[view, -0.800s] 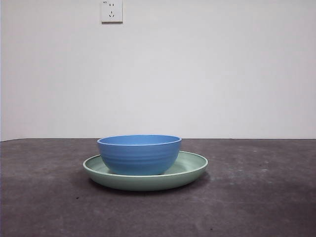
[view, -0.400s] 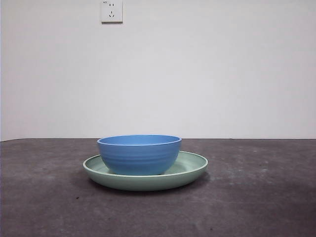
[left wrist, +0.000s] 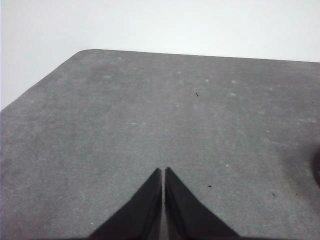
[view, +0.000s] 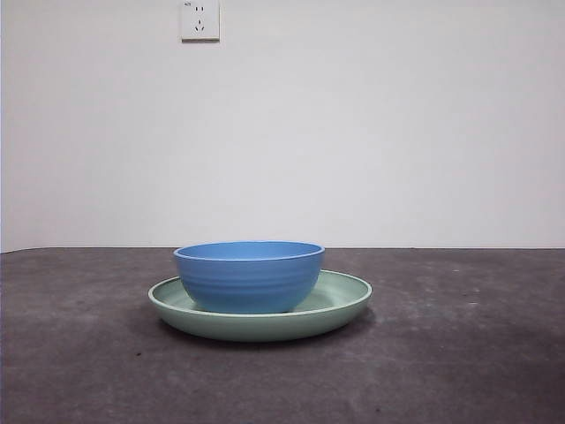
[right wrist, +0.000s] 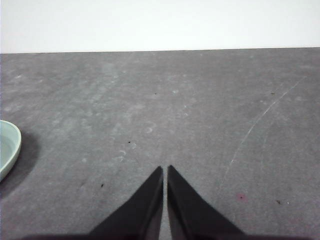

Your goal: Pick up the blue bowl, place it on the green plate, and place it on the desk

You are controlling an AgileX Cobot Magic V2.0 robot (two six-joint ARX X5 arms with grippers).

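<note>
The blue bowl (view: 249,276) is sitting upright inside the green plate (view: 342,299), a touch left of the plate's middle, its rim level and its ridged side facing the front camera. The plate is lying flat on the dark grey bench (view: 459,353), around mid-width, with a white wall socket (view: 199,19) high on the wall behind. Neither arm is showing in the front view. The left tool (left wrist: 163,172) is hovering over bare bench near a rounded corner, tips pressed together, gripping nothing. The right tool (right wrist: 165,170) is doing the same, closed and empty, with only the plate's pale edge (right wrist: 9,147) peeking in off to one side, well apart from it.
</note>
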